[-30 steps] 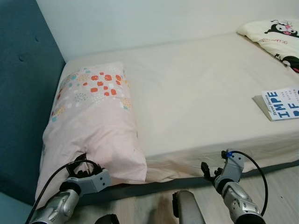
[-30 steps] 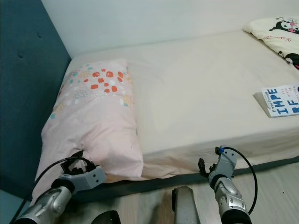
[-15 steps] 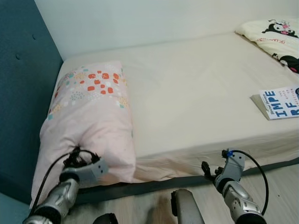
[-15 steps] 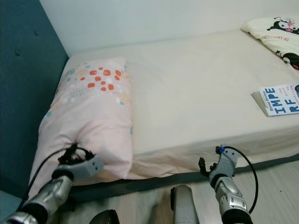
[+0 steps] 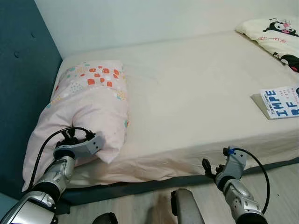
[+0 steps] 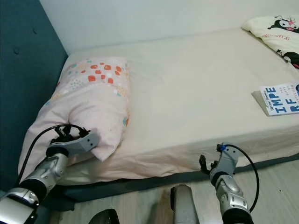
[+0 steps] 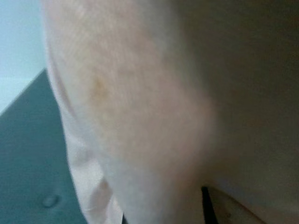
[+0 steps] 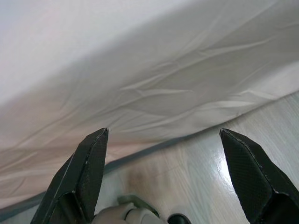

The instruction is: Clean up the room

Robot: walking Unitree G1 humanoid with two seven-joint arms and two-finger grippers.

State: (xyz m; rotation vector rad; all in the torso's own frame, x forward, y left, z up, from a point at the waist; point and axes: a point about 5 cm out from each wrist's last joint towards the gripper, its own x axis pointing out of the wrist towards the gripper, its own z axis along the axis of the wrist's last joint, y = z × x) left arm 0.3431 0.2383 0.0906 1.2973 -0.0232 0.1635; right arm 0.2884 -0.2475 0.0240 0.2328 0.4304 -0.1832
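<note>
Left gripper is pushed into the near end of the pink pillow, pillow bunched around its tip; fingers are buried in fabric, so cannot tell if it is clamped on the pillow or loose. The pillow lies on the bed ahead of that gripper, its far end with orange and teal dots toward the wall, one long side just beside the teal headboard. In the left wrist view pink fabric presses right against the camera. Right gripper hangs low by the bed's near edge, fingers spread wide, gripping nothing, with wrinkled sheet ahead and wood floor below. Well beyond the right gripper, a book lies on the sheet; farther on, a cartoon-print blanket.
</note>
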